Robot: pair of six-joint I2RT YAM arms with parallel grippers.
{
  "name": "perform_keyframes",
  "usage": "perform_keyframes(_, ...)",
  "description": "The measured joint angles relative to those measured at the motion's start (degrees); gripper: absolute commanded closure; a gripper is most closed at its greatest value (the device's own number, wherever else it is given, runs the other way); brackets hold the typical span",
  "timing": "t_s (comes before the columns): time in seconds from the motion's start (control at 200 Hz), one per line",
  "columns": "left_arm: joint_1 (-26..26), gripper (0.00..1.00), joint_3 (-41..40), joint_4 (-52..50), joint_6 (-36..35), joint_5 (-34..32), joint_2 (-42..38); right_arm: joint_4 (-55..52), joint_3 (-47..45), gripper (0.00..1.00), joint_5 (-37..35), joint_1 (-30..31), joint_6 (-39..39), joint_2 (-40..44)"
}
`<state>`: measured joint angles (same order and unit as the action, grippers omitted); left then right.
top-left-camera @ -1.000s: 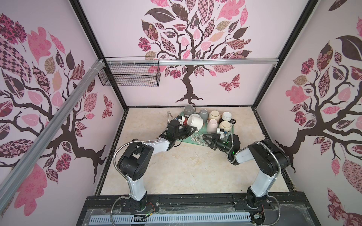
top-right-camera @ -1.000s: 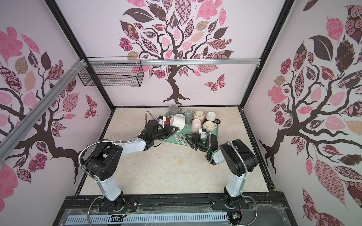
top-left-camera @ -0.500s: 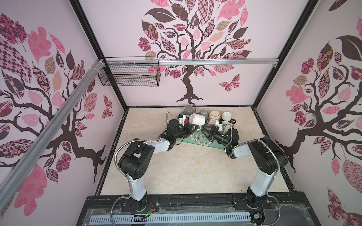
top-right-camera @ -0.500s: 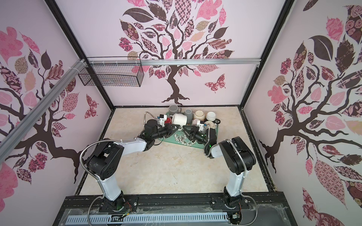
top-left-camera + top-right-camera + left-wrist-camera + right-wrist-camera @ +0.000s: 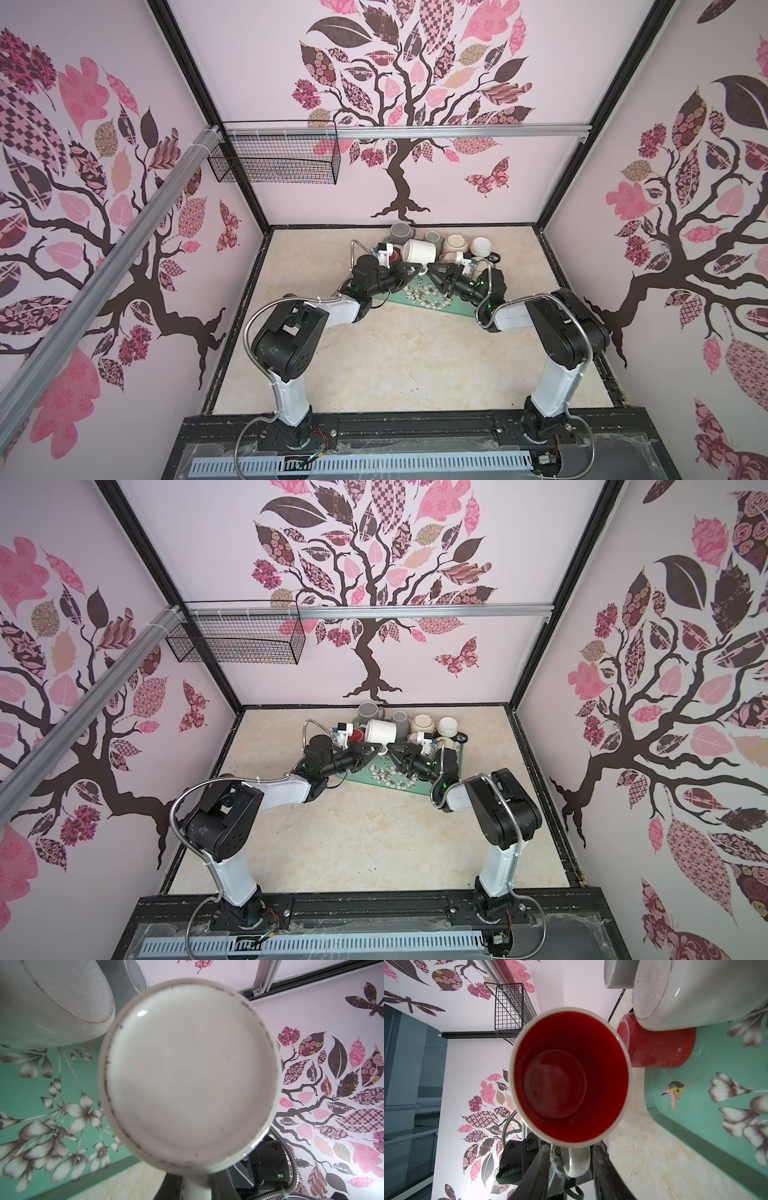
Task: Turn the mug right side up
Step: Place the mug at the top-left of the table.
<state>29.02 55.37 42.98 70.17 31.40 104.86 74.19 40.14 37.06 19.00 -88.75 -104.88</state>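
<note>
We see the white mug [image 5: 417, 251], red inside, lying on its side in the air above the green flowered tray [image 5: 397, 298]. Its handle [image 5: 577, 1161] is turned toward our two grippers. Our left gripper [image 5: 410, 271] is nearly closed and holds the handle from the base end. Our right gripper [image 5: 434, 271] is part open. Its fingers [image 5: 537, 1174] sit on either side of the handle at the rim end, not yet clamped. Other mugs [image 5: 451, 245] crowd just behind.
</note>
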Motion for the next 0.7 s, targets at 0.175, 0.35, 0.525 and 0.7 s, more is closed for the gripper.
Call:
perform_keyframes(0.175, 0.00, 1.00, 0.00, 1.07, 0.50, 0.39, 0.00, -1.60, 0.11, 0.62, 0.02, 0.00, 0.09, 0.00)
perform_keyframes(0.35, -0.02, 1.00, 0.00, 1.29, 0.98, 0.83, 0.00, -2.84, 1.33, 0.62, 0.85, 0.02, 0.02, -0.09)
perform_keyframes(0.525, -0.17, 1.00, 0.00, 1.90, 1.77, 1.27, 0.55, -2.73, 3.48, 0.65, 1.99, 0.55, -0.22, -1.09)
perform_keyframes(0.7, -0.74, 1.00, 0.00, 1.88, 3.10, 1.18, 0.92, -0.92, 4.61, 0.78, 2.51, 0.90, -2.40, -3.15)
